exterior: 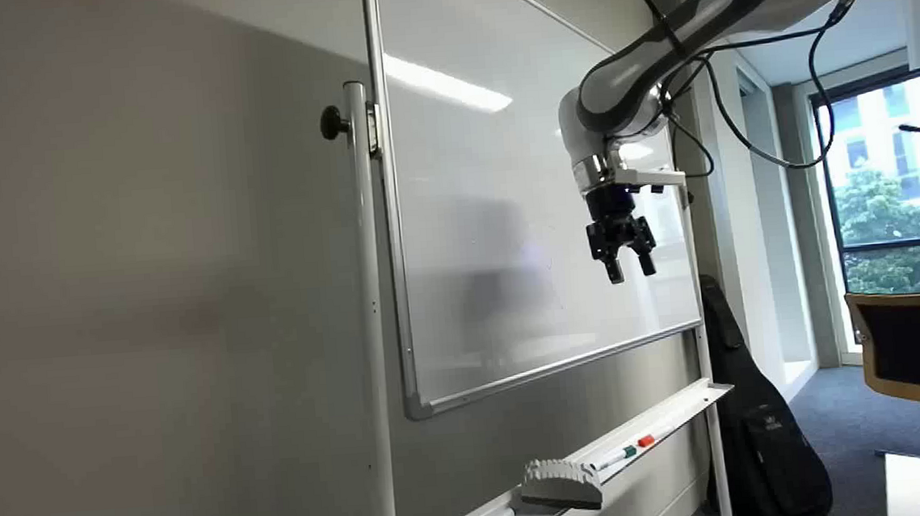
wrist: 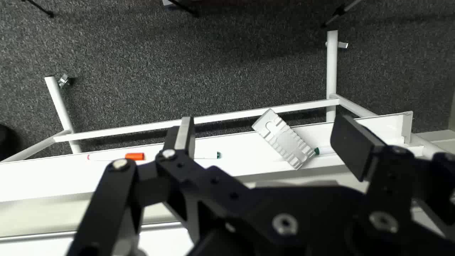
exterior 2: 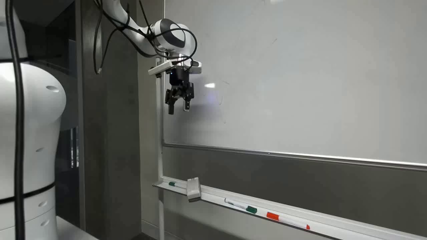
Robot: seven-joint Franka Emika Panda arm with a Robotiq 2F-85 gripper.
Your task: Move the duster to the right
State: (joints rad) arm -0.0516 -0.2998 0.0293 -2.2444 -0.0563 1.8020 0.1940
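The duster is a pale grey-white oblong block with a ridged top and a darker underside. It lies askew across the white tray below the whiteboard, jutting over the tray's front edge. It also shows near the tray's end in an exterior view and between the fingers in the wrist view. My gripper is open and empty, pointing down, well above the tray, in front of the whiteboard. It also shows in an exterior view and in the wrist view. The gripper is apart from the duster.
The tray also holds a green-capped marker, a red-capped marker and another green marker beside the duster. The whiteboard rises behind the gripper. A stand post and a black bag stand at its sides.
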